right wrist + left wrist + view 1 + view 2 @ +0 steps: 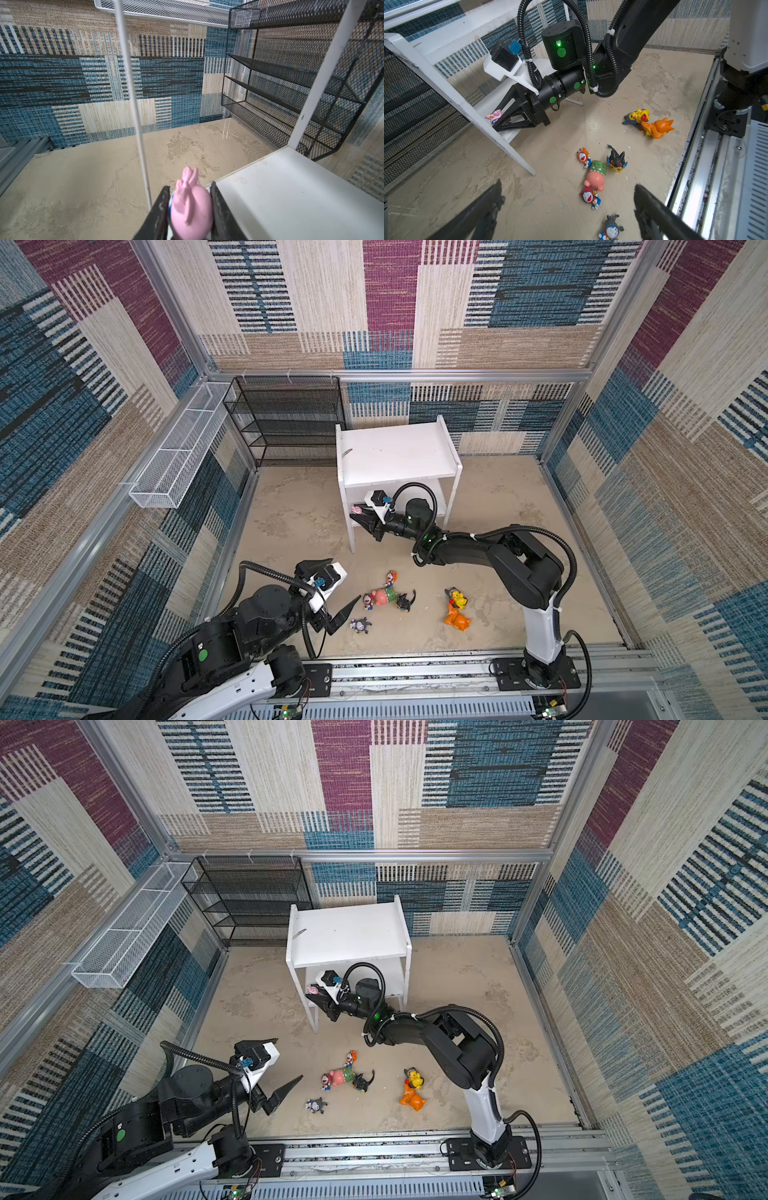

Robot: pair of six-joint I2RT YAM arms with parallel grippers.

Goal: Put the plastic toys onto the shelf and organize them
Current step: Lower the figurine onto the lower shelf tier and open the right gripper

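Currently the right gripper (190, 187) is nearly closed on a tiny pink toy (191, 207), one finger pressed to each side of it in the right wrist view; it reaches into the white shelf (399, 452) at the left end of the lower board (291, 197), close to the left side panel (345, 497); whether the toy touches the board cannot be told; the left gripper (345, 578) hangs with its jaws spread wide and nothing between them, just left of the toys on the floor (291, 510); there a pink-and-green figurine (384, 596) lies on its side, a black-hooded figurine (405, 601) just beside it, a tiny orange-maned figure (390, 578) and a tiny red-capped figure (369, 601) close by, a tiny grey figure (360, 625) slightly apart; further right an orange-hooded figurine (457, 620) and a blue-hooded figurine (457, 598) lie together.
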